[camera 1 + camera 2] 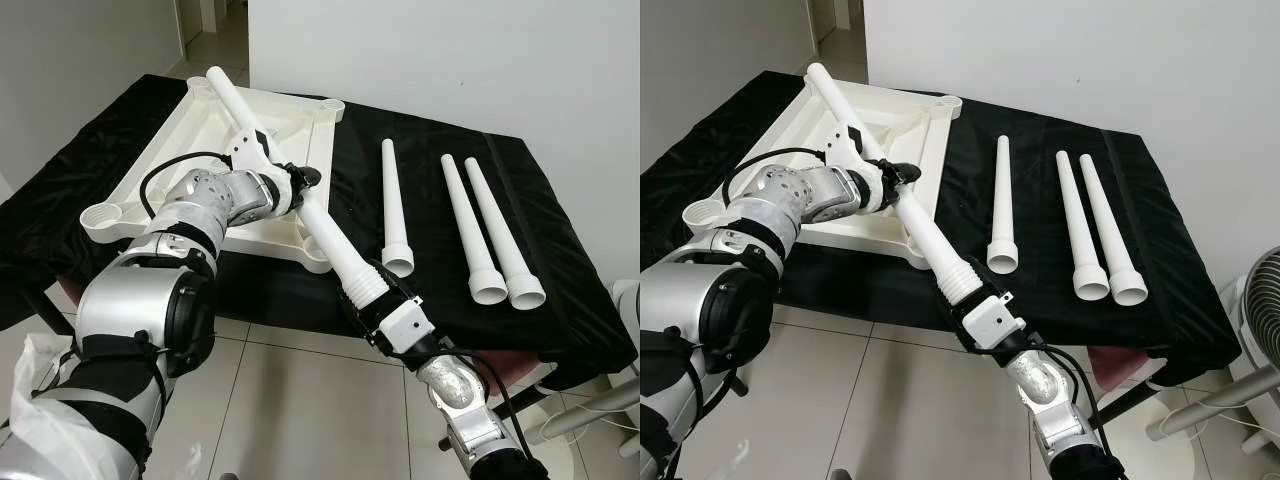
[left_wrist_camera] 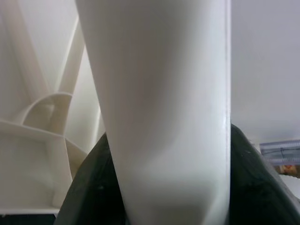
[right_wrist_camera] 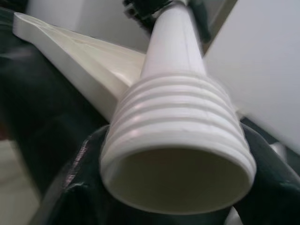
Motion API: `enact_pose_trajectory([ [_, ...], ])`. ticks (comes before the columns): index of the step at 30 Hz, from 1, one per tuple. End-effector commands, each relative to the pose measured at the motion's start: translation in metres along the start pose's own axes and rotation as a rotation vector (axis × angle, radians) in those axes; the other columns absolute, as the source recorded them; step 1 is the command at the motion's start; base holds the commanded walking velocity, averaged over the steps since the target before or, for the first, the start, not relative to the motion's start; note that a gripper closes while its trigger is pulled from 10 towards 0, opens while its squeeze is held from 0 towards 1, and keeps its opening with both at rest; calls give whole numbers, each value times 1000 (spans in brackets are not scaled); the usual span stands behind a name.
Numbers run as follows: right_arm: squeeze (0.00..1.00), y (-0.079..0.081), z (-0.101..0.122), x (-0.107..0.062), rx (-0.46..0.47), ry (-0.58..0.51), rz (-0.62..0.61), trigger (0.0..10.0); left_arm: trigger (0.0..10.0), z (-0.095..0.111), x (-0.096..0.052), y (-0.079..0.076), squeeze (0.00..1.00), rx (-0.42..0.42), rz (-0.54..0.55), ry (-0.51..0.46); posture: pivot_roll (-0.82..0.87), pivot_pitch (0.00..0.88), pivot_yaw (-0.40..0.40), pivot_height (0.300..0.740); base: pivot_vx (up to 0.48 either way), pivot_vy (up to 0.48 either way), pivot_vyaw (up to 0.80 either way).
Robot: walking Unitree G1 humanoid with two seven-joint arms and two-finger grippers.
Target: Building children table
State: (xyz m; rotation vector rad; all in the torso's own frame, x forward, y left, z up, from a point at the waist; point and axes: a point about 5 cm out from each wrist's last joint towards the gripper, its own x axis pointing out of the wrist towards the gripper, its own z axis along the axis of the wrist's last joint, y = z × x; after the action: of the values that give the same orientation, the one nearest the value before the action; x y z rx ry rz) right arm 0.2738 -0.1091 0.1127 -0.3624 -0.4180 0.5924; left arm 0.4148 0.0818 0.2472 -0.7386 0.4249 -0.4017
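Both grippers clamp one leg (image 1: 330,240) above the tabletop (image 1: 190,150): left gripper (image 1: 290,190) mid-shaft, right gripper (image 1: 375,300) at its threaded end.

No legible text, brand, number or sign on the white table leg (image 1: 300,195), the upturned tabletop (image 1: 200,150), the three spare legs (image 1: 470,225) or the black cloth (image 1: 560,250). Left wrist view: a small striped tag (image 2: 280,152) at the frame edge, possibly printed, too blurred to read.
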Motion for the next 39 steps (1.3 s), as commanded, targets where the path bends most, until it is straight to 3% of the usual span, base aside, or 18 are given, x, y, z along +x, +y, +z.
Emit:
enact_pose_trajectory([
  [1,1000,-5,-11,-5,146,82,-11,10000,0,12,-6,-27,0,49,-382,-43,-30,0,-28,740,0,0,0],
  [5,1000,-10,-11,-3,161,80,-45,10000,0,15,-6,-26,0,40,-367,-56,-29,0,-29,740,0,0,0],
  [6,1000,-11,-11,-2,182,87,-59,10000,3412,17,-7,-27,0,49,-373,-64,-30,0,-30,740,0,0,0],
  [7,1000,-11,-11,-2,182,87,-59,10000,3412,17,-7,-27,0,49,-373,-64,-30,0,-30,740,0,0,0],
  [8,1000,-16,-13,0,215,124,-87,10000,10000,22,-8,-32,0,66,-383,-96,-26,0,-36,740,0,0,0],
  [13,1000,-26,-7,4,261,117,-124,10000,10000,31,-10,-41,0,117,-391,-138,-27,0,-41,740,0,0,0],
  [14,729,-31,-3,6,255,123,-124,10000,10000,36,-11,-46,0,164,-407,-174,-26,0,-47,740,0,0,0],
  [15,0,-37,1,8,245,140,-111,10000,10000,43,-14,-54,0,241,-427,-236,-28,0,-53,740,0,0,0],
  [23,0,-42,15,18,151,143,-38,10000,10000,58,-22,-71,0,362,-459,-393,-30,0,-72,740,0,0,0],
  [24,0,-41,15,20,159,165,-35,10000,10000,61,-24,-75,0,423,-440,-457,-29,0,-77,740,0,0,0],
  [34,0,-39,21,26,127,182,-19,10000,10000,59,-26,-86,0,513,-435,-524,-22,0,-84,740,0,0,0],
  [35,0,-42,27,35,120,165,-37,10000,10000,52,-27,-94,0,572,-446,-550,-12,0,-91,740,0,0,0],
  [36,0,-42,27,35,120,165,-37,10000,10000,52,-27,-94,0,572,-446,-550,-12,0,-91,740,0,0,0],
  [37,0,-46,39,50,125,139,-70,10000,10000,39,-27,-108,0,636,-460,-599,-9,0,-90,740,0,0,0],
  [39,0,-47,46,59,113,126,-80,10000,10000,29,-28,-116,0,674,-467,-630,-5,0,-92,740,0,0,0],
])
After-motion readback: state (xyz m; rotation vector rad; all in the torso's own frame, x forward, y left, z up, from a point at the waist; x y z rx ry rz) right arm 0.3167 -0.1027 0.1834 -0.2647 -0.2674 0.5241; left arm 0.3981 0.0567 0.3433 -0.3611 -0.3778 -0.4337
